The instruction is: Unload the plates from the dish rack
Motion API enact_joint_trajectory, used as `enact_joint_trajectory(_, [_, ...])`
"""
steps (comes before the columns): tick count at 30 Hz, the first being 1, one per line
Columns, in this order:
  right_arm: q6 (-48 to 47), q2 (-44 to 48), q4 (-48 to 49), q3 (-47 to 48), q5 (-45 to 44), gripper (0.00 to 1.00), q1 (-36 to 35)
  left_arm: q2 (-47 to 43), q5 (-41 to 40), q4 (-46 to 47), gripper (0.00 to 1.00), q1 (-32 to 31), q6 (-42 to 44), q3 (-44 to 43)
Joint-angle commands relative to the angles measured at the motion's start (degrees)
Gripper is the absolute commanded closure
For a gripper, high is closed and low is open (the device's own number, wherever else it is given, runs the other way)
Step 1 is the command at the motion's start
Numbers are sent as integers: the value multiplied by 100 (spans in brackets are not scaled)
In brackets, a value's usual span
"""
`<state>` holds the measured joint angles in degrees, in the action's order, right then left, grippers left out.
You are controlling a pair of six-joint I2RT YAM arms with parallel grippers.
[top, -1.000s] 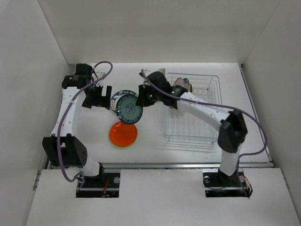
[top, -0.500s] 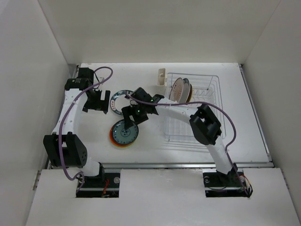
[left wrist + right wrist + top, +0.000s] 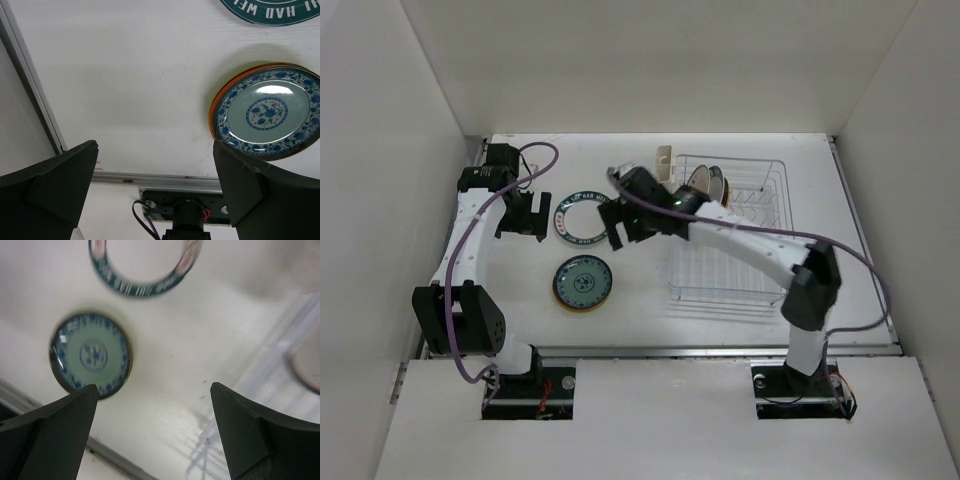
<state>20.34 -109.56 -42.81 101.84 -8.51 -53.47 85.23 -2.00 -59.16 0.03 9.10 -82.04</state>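
On a white bench, the right fingers [image 3: 50,430] hang wide apart and empty above the gap between a teal-rimmed plate [image 3: 582,217] and the dish rack [image 3: 710,270]. The left fingers [image 3: 55,180], equally wide and holding nothing, hover just beside that plate's other edge. Nearer the arm bases, a blue-patterned plate [image 3: 582,281] lies on an orange plate [image 3: 212,111]. At least two more plates [image 3: 705,185] stand upright in the rack's far-left corner, next to a cream holder [image 3: 664,158]. The likely hazards lie in the next reach: with both arms close across the teal-rimmed plate, a careless swing could bring them together or push it, and open fingers going into the rack could catch a wire or the holder, or tip the standing plates. The right arm hides part of the rack, so the count there is uncertain. The orange plate shows only as a rim, and the right wrist view is blurred.
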Motion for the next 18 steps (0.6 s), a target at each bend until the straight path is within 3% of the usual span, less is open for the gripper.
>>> enact_joint_trajectory(1, [426, 1216, 106, -50, -844, 0, 939, -121, -239, 9, 0, 14, -101, -31])
enact_joint_trajectory(3, [602, 1523, 45, -234, -1116, 2, 1442, -121, -239, 9, 0, 14, -102, -84])
enact_joint_trajectory(4, [751, 1577, 44, -287, -1231, 11, 1689, -121, -300, 9, 0, 14, -163, -84])
enact_joint_trajectory(8, [875, 1447, -228, -288, -1539, 27, 2804, -68, -354, 9, 0, 14, -163, -84])
enact_joint_trajectory(12, [875, 1121, -228, -236, -1337, 40, 3219, -68, -415, 9, 0, 14, -163, -84])
enact_joint_trajectory(13, [875, 1016, -167, -235, -1407, 45, 3281, -68, -476, 9, 0, 14, -215, -84])
enact_joint_trajectory(14, [1015, 963, -167, -235, -1460, 58, 3343, -68, -477, 9, 0, 14, -216, -84])
enact_joint_trajectory(18, [1209, 901, -18, -436, -1373, 61, 3607, -129, -590, 9, 0, 14, -216, 21])
